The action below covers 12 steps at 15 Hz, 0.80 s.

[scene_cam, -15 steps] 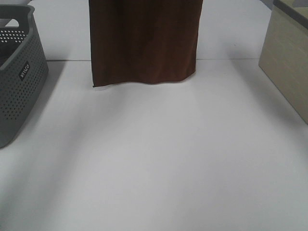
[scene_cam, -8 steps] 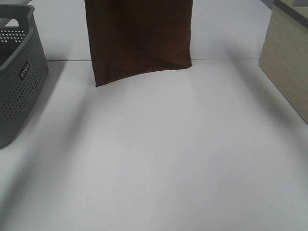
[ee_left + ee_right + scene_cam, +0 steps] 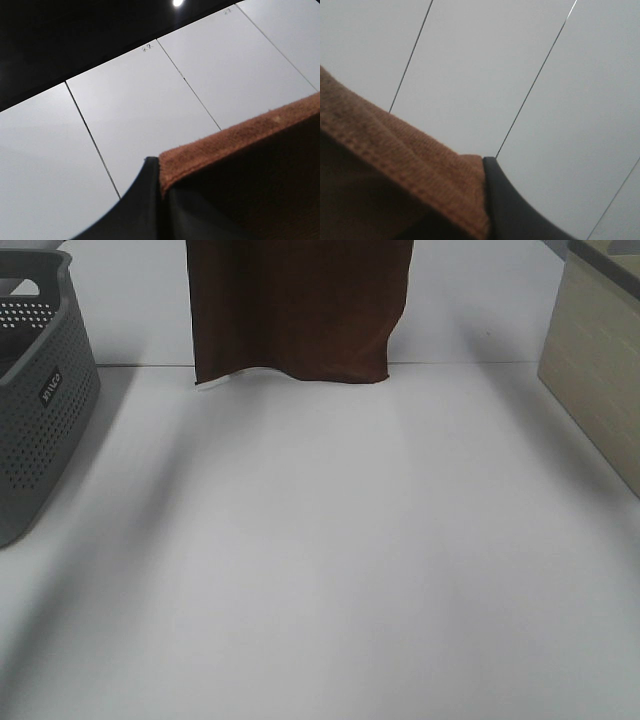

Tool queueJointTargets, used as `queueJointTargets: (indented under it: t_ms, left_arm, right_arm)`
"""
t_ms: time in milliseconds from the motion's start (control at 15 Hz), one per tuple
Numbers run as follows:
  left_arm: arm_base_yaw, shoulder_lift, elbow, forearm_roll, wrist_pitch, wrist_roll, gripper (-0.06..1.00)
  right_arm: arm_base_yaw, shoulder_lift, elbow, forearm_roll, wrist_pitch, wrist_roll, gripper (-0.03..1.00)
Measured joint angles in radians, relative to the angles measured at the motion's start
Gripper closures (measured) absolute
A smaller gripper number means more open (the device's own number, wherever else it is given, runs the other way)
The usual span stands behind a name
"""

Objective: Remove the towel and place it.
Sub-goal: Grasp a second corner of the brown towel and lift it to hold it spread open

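The dark brown towel (image 3: 295,310) hangs spread out at the back middle of the table, its top edge above the picture and its wavy lower edge just above the table surface. Neither gripper shows in the high view. In the left wrist view a black finger (image 3: 145,200) presses against the towel's hemmed corner (image 3: 240,150), and my left gripper (image 3: 161,200) is shut on it. In the right wrist view my right gripper (image 3: 487,210) is shut on the other corner of the towel (image 3: 395,170), beside its black finger (image 3: 512,210).
A grey perforated basket (image 3: 40,410) stands at the left edge of the white table (image 3: 330,570). A beige box (image 3: 600,360) sits at the right edge. Both wrist cameras look at white wall panels.
The towel's lower edge has moved a little farther back over the table. Its left bottom corner has moved back and the hem now waves.
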Motion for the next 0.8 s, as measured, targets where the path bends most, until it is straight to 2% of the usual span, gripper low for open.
queueJointTargets:
  t_ms: [267, 400, 600, 800]
  left_arm:
    - [0.000, 0.000, 0.000, 0.000, 0.014, -0.003, 0.94]
    - [0.000, 0.000, 0.000, 0.014, 0.015, -0.042, 0.94]
    - [0.000, 0.000, 0.000, 0.102, 0.065, -0.183, 0.94]
    - [0.000, 0.000, 0.000, 0.252, 0.159, -0.458, 0.94]
  right_arm:
    - [0.000, 0.000, 0.000, -0.005, -0.003, -0.041, 0.96]
    - [-0.004, 0.000, 0.000, -0.005, -0.012, -0.066, 0.96]
    - [-0.008, 0.000, 0.000, 0.006, 0.051, -0.076, 0.96]
    - [-0.008, 0.000, 0.000, 0.064, 0.146, -0.078, 0.96]
